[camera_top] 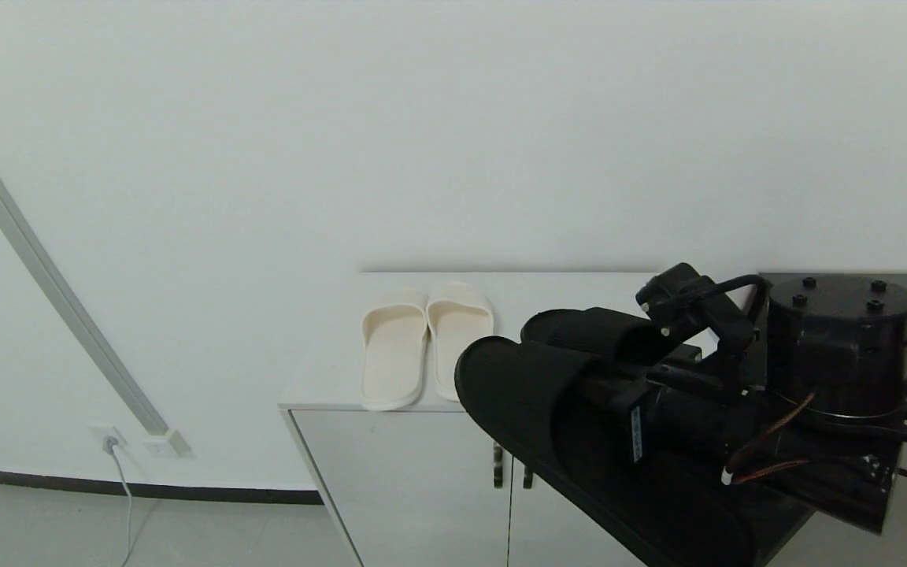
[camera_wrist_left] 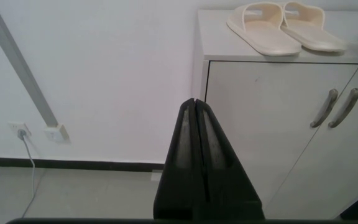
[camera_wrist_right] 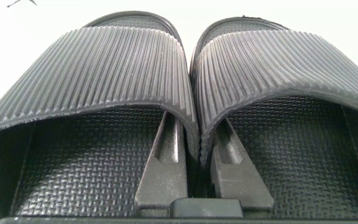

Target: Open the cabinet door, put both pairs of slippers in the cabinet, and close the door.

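Black slippers [camera_top: 532,386] hang in the right hand [camera_wrist_right: 196,121], clamped together by their inner strap edges. Cream slippers [camera_top: 422,342] lie on the shut cabinet [camera_top: 406,480], left of that hand. The left hand [camera_wrist_left: 194,102] is closed and empty.

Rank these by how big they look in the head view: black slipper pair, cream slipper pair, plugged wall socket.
1. black slipper pair: largest, but it is much nearer the camera, so its lead over the cream pair is unsure.
2. cream slipper pair
3. wall socket: clearly smallest.
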Motion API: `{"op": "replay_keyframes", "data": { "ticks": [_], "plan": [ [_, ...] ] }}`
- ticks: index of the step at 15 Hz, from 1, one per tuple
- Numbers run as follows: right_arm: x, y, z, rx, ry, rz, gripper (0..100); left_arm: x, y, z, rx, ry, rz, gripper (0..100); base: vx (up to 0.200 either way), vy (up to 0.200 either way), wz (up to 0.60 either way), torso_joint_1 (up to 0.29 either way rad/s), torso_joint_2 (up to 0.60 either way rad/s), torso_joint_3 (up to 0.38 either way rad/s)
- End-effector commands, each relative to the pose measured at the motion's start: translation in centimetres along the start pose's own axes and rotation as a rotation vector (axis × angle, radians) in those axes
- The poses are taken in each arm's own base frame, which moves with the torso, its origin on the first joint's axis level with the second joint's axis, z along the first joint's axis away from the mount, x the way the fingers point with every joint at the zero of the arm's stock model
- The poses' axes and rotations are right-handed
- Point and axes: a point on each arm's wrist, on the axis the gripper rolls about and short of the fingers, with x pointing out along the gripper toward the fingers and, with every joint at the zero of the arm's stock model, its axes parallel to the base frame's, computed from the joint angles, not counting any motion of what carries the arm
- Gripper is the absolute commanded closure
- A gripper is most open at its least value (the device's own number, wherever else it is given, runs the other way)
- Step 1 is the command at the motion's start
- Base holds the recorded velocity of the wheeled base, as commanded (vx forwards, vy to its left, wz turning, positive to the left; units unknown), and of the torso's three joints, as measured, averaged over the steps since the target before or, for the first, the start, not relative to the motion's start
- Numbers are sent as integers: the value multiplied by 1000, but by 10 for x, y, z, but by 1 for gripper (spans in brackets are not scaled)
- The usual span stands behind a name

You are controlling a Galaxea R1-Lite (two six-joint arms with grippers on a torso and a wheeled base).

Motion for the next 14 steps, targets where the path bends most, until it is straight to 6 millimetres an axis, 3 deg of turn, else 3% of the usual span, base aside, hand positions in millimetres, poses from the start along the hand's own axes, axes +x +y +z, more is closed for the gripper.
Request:
{"op": "replay_keyframes", "data": {
  "ticks": [1,4,13,14],
  "plan": [
    [-7,0,1,0,-9,6,100,0,0,0,1,1,0,100,0,0,0,0,0,0],
    [-7,0,-2,-3,0,7,100,0,0,0,-1,1,0,100,0,0,0,0,0,0],
    [-7,0,-8,-6,19,8,100,0,0,0,-1,1,0,100,-200,0,0,2,1,3],
    [-7,0,-9,-8,22,7,100,0,0,0,-1,1,0,100,0,0,0,0,0,0]
  ]
}}
